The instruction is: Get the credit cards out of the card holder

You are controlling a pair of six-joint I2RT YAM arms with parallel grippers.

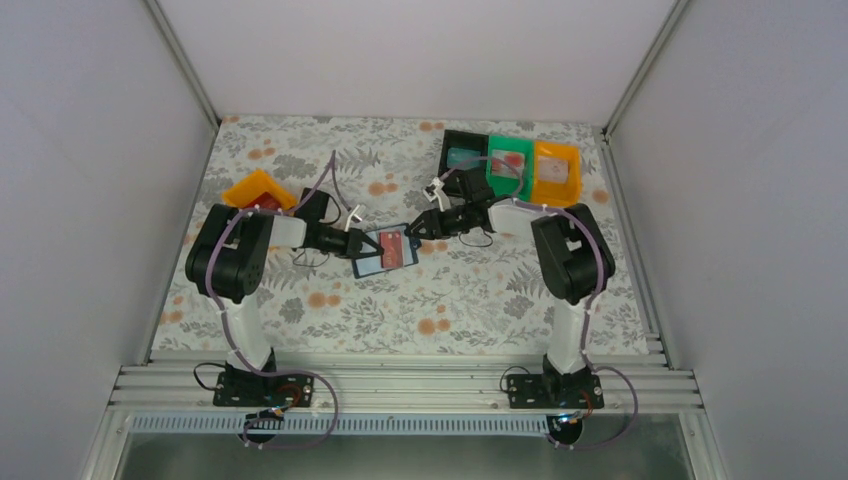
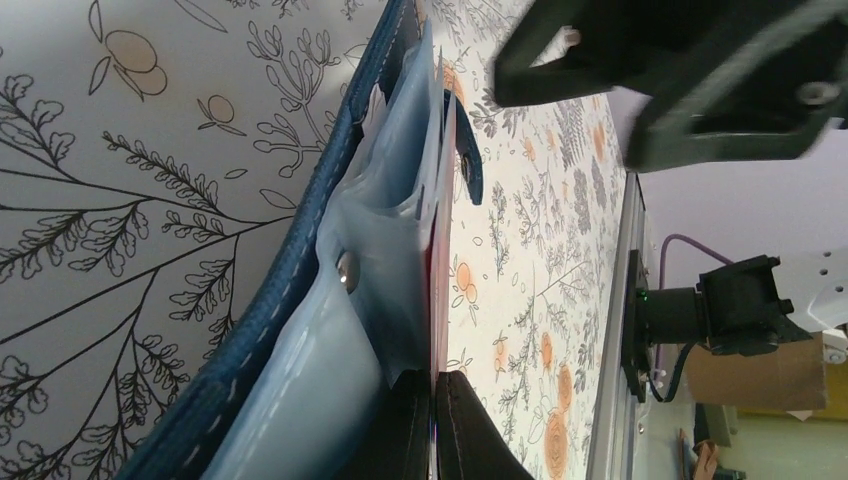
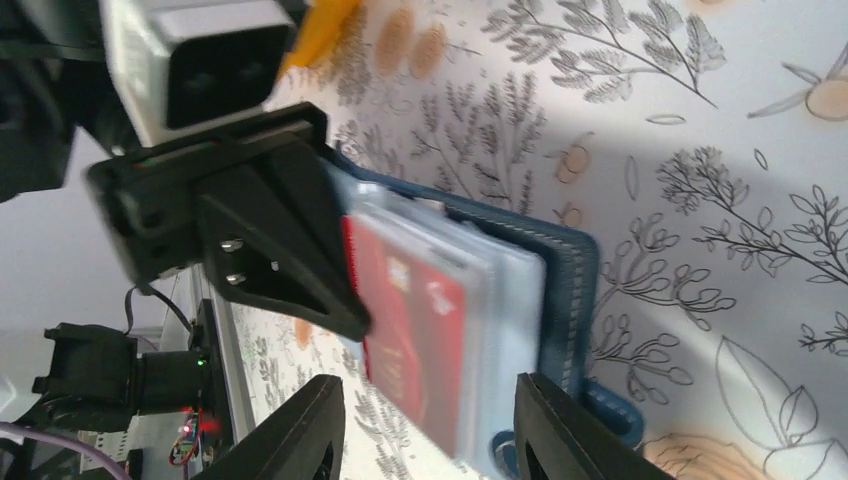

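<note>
**Two robot grippers meet at an open card holder**

A navy card holder [image 1: 368, 264] lies open on a floral table [image 1: 480, 300], its lighter blue pockets facing up and a red card [image 1: 398, 247] showing on top. The left gripper [image 1: 352, 243] is at the red card's left edge. Its pads are pressed together by that edge with only a thin sliver between them, and which layer they pinch is hard to tell. The right gripper [image 1: 417, 228] is at the holder's right edge, its fingers [image 3: 300, 435] spread apart and holding nothing. In its wrist view the red card lies straight ahead. The card's long axis runs across the line of approach, and its near long edge appears to lie ahead of the open fingers. The right arm looks best placed to pull. It likely needs to close on that edge and draw the card away from the left gripper.
</note>
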